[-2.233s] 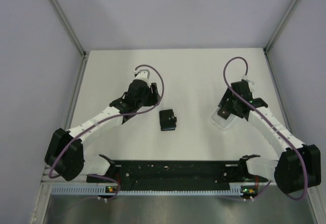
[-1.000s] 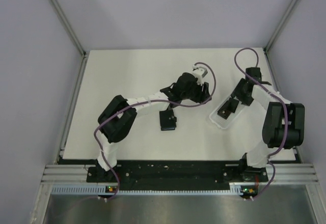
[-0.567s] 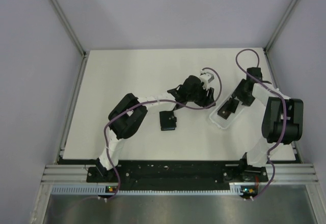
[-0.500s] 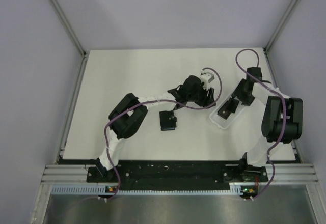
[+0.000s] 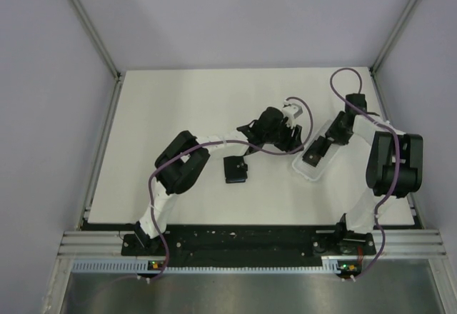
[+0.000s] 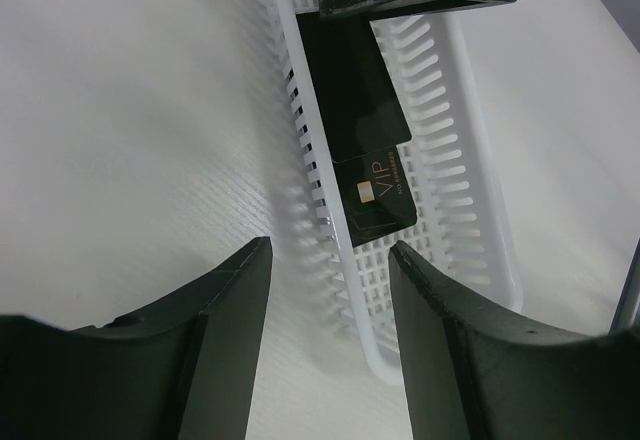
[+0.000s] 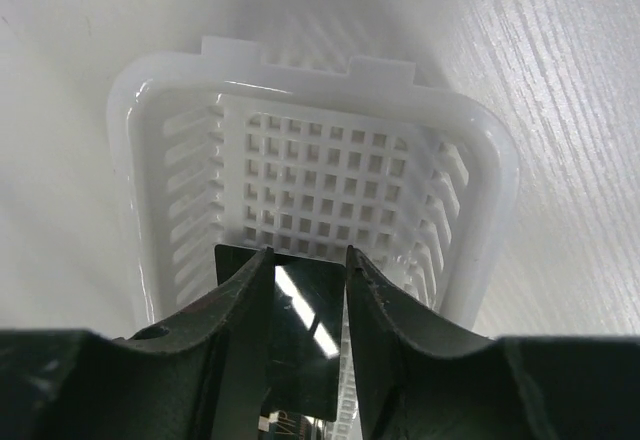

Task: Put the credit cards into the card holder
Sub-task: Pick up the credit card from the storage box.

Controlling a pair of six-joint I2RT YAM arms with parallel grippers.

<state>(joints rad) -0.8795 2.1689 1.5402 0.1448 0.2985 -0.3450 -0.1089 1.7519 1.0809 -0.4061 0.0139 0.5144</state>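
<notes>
At the white tray [image 7: 300, 80], left tool [image 6: 328, 260] gapes empty; right tool [image 7: 308, 260], slightly apart, sits above the credit cards [image 6: 365, 110].

My right jaws are covering the left side of the credit cards [image 7: 303, 360], and the lower edge is cutting them off. From my left wrist, those jaws are hiding the cards' far end.
</notes>
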